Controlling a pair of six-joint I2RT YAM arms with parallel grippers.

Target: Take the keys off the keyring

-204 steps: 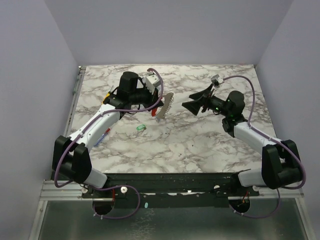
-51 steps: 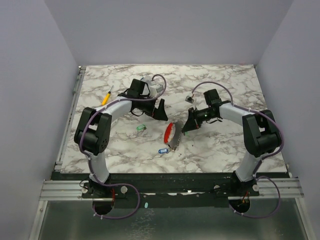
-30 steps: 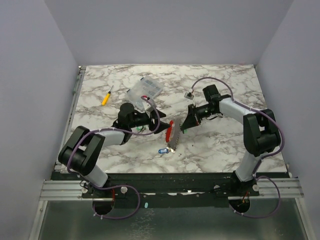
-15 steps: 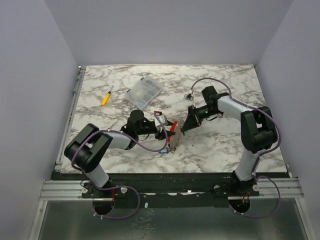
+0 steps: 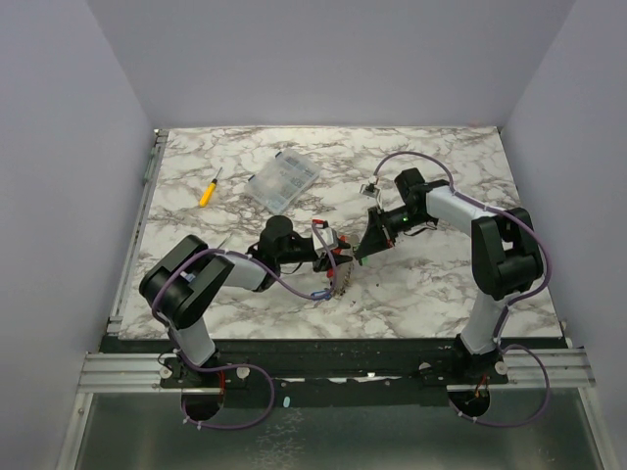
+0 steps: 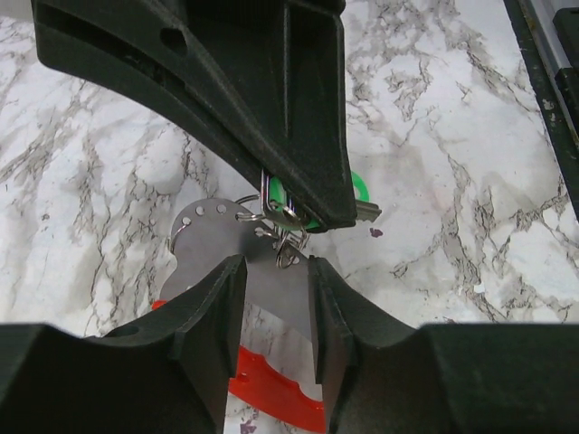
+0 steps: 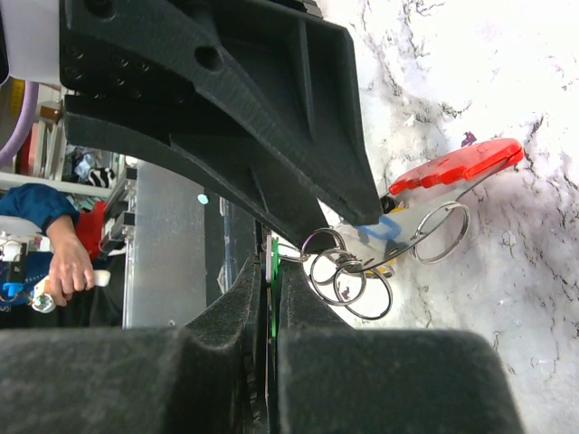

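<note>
Keyring (image 6: 210,233): flat silvery metal plate punched with small holes, joined to a curved red plastic arc (image 7: 452,165), with a cluster of thin silvery wire split rings (image 7: 348,271) hanging at one end. In the top view it sits just toward 6 o'clock of the centre of the white-and-grey marbled table (image 5: 421,294), standing on edge, long axis running roughly 1 o'clock to 7 o'clock. Left gripper (image 6: 276,271): fingers still closing, with the plate between them but not yet pinched. Right gripper (image 7: 270,268): nearly closed, clamped on the green-tagged key (image 6: 360,192), whose tag is seen edge-on in its own camera; the metal tip of that key pokes out toward 3 o'clock in the left wrist view, and it hangs on the rings. Blue-tagged key (image 5: 318,294) lies loose on the marble just at 7 o'clock of the keyring. Clear plastic compartment box (image 5: 282,179) at 11 o'clock, yellow-handled screwdriver (image 5: 209,188) at 10 o'clock, both well apart.
</note>
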